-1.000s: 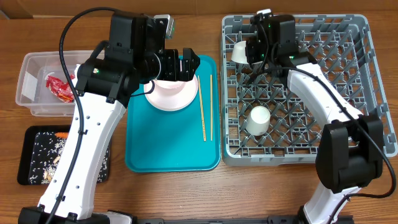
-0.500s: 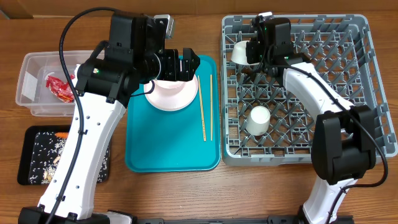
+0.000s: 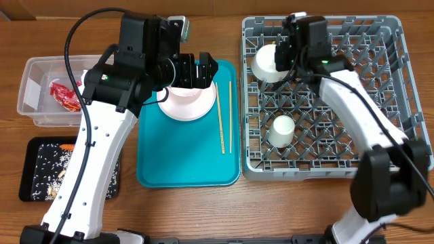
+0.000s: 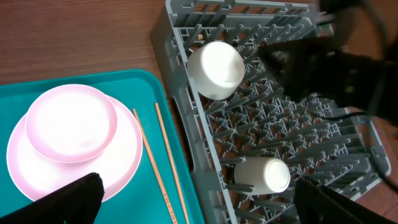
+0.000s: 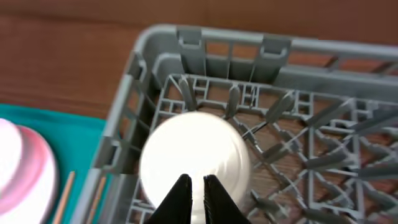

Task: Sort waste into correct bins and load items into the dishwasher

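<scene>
My right gripper [image 3: 281,55] [image 5: 194,178] is shut, its fingertips just over a white bowl [image 3: 266,64] [image 5: 196,155] lying bottom-up in the far left corner of the grey dish rack [image 3: 400,102]. I see nothing pinched between the fingers. A small white cup [image 3: 281,131] [image 4: 262,175] lies on its side among the pegs. My left gripper [image 3: 201,71] [image 4: 205,208] hangs wide open above the pale pink plate [image 3: 186,105] [image 4: 37,180], which carries an upturned bowl [image 4: 71,121]. Two wooden chopsticks [image 3: 225,118] [image 4: 158,165] lie beside the plate.
Plate and chopsticks rest on a teal tray [image 3: 176,169]. At the left a clear tub [image 3: 37,71] holds a red wrapper [image 3: 64,95]. Below it a black tray [image 3: 34,196] holds beige scraps and a small carrot [image 3: 68,146].
The white bowl in the rack has tipped over and now shows more of its rounded underside. My right gripper has shifted slightly right above it. The left arm has not moved.
</scene>
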`<state>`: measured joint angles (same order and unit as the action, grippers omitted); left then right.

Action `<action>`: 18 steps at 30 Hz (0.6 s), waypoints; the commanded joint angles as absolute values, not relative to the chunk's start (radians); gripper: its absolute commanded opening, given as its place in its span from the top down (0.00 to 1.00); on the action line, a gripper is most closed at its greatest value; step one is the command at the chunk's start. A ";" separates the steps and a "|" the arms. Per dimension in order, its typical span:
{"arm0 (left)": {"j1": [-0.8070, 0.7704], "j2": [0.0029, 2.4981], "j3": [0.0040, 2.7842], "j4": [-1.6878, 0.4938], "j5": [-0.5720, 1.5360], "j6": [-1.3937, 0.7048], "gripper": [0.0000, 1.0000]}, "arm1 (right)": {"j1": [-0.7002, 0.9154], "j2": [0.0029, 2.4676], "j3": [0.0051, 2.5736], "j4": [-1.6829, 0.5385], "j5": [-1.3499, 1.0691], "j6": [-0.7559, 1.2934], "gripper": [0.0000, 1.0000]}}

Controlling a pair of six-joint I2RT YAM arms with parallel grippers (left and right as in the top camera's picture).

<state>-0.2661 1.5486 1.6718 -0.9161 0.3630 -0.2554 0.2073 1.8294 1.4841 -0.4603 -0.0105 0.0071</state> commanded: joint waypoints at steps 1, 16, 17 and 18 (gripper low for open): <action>-0.262 1.536 1.691 -0.915 0.356 -0.243 0.00 | 0.208 1.674 1.501 -0.507 -0.025 0.109 0.88; -0.262 1.536 1.691 -0.915 0.356 -0.243 0.00 | 0.208 1.596 1.498 -0.903 -0.264 0.266 0.46; -0.262 1.536 1.691 -0.915 0.356 -0.243 0.00 | 0.208 1.596 1.498 -0.920 -0.264 0.266 0.45; -0.262 1.536 1.691 -0.915 0.356 -0.243 0.00 | 0.208 1.596 1.498 -0.937 -0.264 0.266 0.44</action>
<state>-0.2661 1.5486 1.6718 -0.9161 0.3630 -0.2554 0.2073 1.5963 1.4914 -0.9039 -0.2481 0.2565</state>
